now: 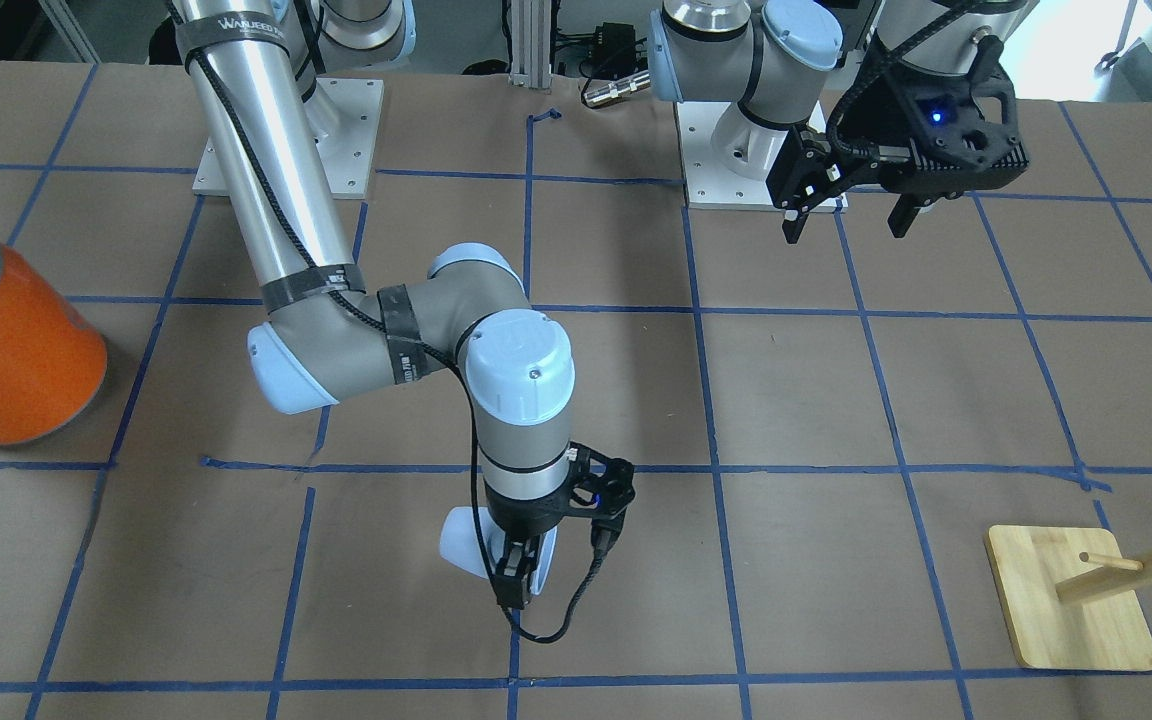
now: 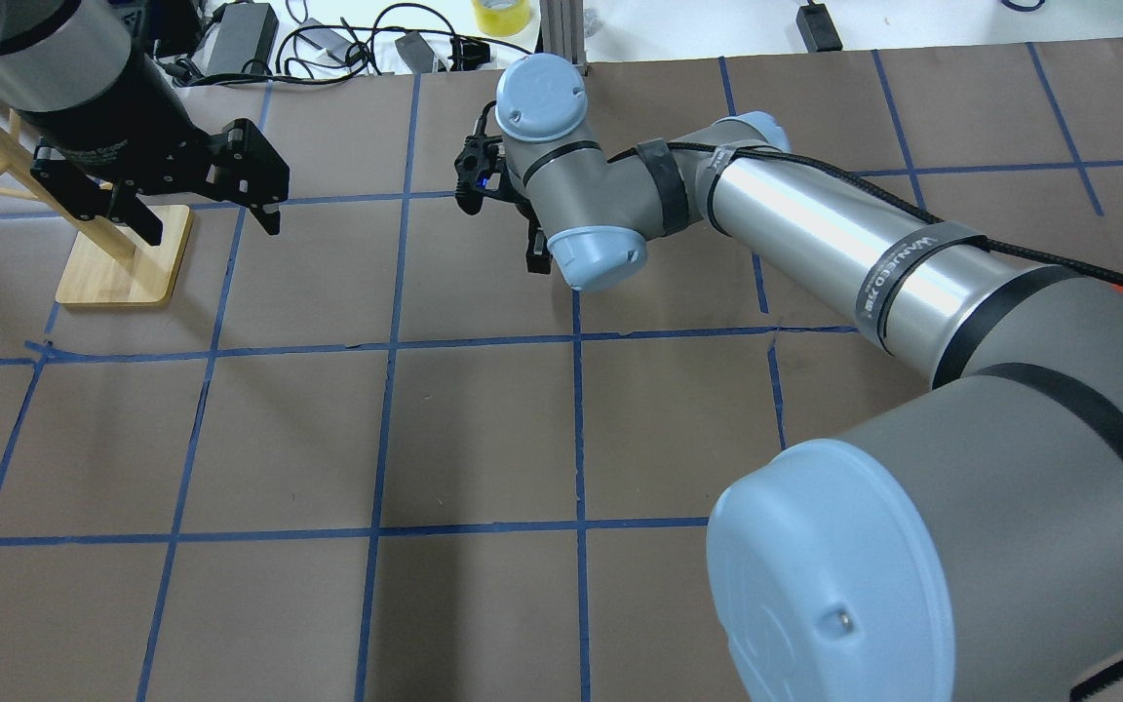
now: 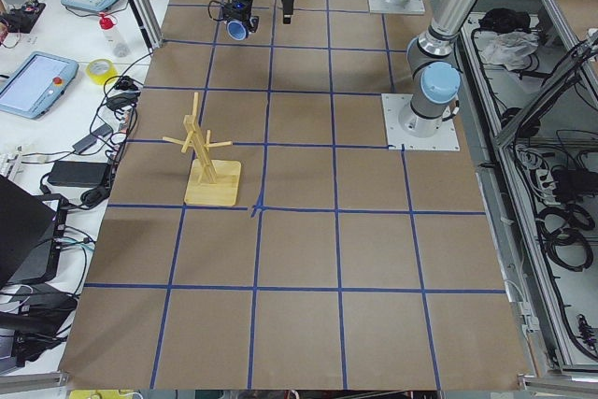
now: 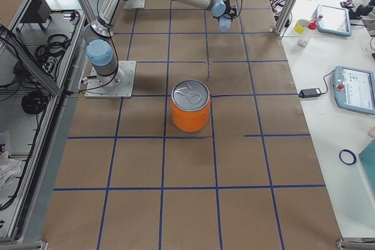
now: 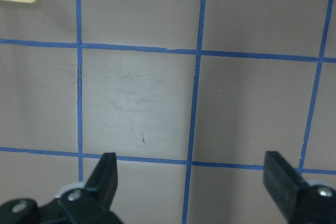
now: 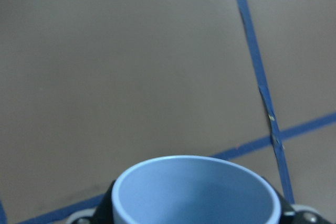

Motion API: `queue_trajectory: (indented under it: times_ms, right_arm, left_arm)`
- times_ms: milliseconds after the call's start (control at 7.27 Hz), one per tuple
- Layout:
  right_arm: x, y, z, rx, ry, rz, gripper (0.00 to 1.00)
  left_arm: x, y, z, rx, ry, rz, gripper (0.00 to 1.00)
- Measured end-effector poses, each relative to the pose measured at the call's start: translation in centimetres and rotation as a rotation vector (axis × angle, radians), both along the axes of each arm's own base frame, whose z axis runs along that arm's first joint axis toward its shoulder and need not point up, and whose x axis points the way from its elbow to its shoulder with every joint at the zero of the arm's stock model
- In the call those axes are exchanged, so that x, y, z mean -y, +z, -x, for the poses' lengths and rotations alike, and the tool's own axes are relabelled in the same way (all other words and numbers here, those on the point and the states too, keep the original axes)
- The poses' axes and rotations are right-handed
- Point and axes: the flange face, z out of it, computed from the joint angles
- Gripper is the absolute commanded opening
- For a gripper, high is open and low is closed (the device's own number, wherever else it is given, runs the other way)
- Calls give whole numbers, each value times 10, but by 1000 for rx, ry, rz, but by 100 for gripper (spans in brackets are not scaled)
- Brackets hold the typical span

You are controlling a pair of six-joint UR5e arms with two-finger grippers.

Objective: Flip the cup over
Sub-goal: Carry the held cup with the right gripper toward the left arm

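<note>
**Cup gripped on a slant by the right gripper, mid-table**

The cup (image 1: pixel 463 545) is clamped between the two fingers of the right gripper (image 1: pixel 516 590). It is tilted well off upright. In the front-facing view its pale body sticks out sideways from the fingers, toward the robot's right. In the right wrist view the round rim and bluer inside fill the bottom edge, with a black finger hugging each side of the wall. Whether its lower edge touches the table (image 1: pixel 836 400) cannot be told.

The right wrist stands almost straight up over the cup. A black cable (image 1: pixel 576 600) hangs from it in a loop just beside the fingers. A crossing of blue tape lines (image 6: pixel 273 136) lies close ahead of the rim, and brown table surface shows on every side of the cup. The operators' edge of the table is the nearest edge. In the overhead view the wrist sits near it.

The orange can (image 1: pixel 16 350) stands upright well apart, toward the robot's right. The wooden rack (image 1: pixel 1071 600) stands well apart on the other side, its pegs angled out over its square base.

The left gripper (image 1: pixel 846 215) hangs above the table near its own arm's base. Its fingers are spread wide with only tape lines and table between them. A corner of the rack's base shows at the top edge of the left wrist view.
</note>
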Motion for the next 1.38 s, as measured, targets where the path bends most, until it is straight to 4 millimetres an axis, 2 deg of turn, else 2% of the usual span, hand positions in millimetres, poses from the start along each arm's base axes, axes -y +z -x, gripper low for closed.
queue_trajectory:
  times_ms: [275, 688, 826, 963, 1239, 1376]
  right_arm:
    - [-22, -4, -33, -4, 182, -5, 0]
    - [-33, -20, -51, 16, 331, -31, 0]
    - [-34, -24, -52, 21, 350, -39, 20]
    - [-35, -26, -53, 24, 357, -43, 26]
    - [-35, -28, -53, 25, 358, -53, 29]
    - [-36, -29, -53, 25, 357, -57, 41]
  left_arm:
    - [0, -1, -1, 0, 2, -2, 100]
    - [-1, -1, -2, 0, -1, -2, 100]
    - [-2, 0, -3, 2, 0, -1, 100]
    - [-3, 1, -3, 3, 0, -1, 100]
    - [-5, 3, -4, 17, 1, -4, 100]
    - [-6, 5, -5, 28, 1, -2, 100]
